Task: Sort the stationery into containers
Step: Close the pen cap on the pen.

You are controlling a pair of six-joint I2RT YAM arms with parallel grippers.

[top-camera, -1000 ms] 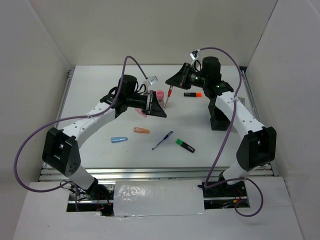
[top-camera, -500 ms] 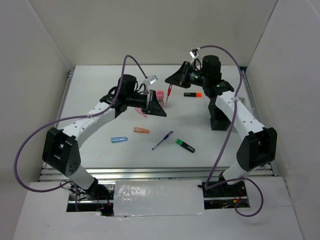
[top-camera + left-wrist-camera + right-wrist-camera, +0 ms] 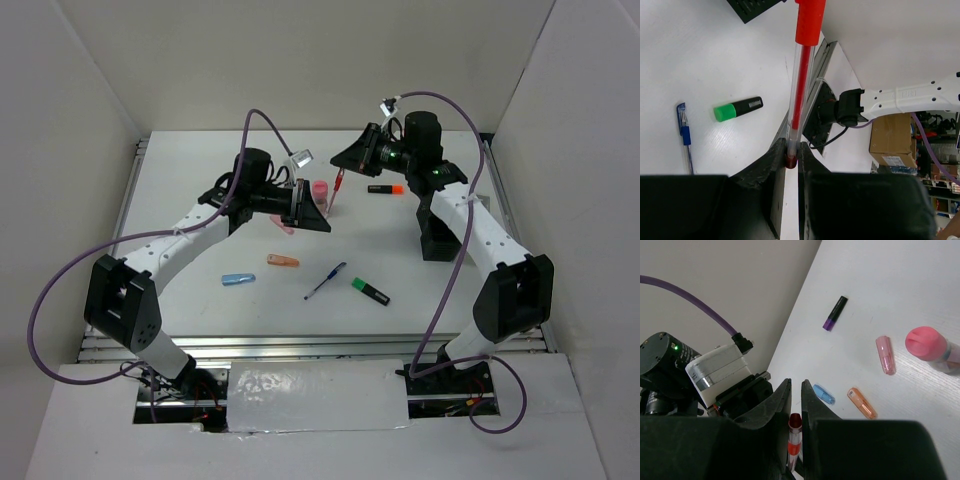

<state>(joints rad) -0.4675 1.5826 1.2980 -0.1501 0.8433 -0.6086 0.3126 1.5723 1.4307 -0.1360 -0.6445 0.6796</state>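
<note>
**Left wrist view.** The left gripper (image 3: pixel 791 150) was closed narrowly on one end of the red pen (image 3: pixel 799 95). The pen stood straight out from the jaws, with its red cap at the far end. Count on the table below:
- one green/black highlighter (image 3: pixel 737 109)
- one blue pen (image 3: pixel 685 137)

**Right wrist view.** The right gripper (image 3: pixel 795 392) was pinched on the other end of the same pen. With both claws on one pen held off the table, this was most likely a handover. Loose on the table:
- three caps: one pink cap (image 3: pixel 885 355), one orange cap (image 3: pixel 861 402), one blue cap (image 3: pixel 824 394)
- one pink-capped cylinder (image 3: pixel 926 342)
- one purple/black marker (image 3: pixel 835 313)

**Top view.** The pen spanned the gap between the two grippers, above the back middle of the table. One orange/black highlighter (image 3: pixel 385 189) lay just right of it. One black mesh cup (image 3: pixel 437 240) sat on the right, mostly hidden under the right arm. That placement probably explains passing the pen rightward. The tray could not be made out.
</note>
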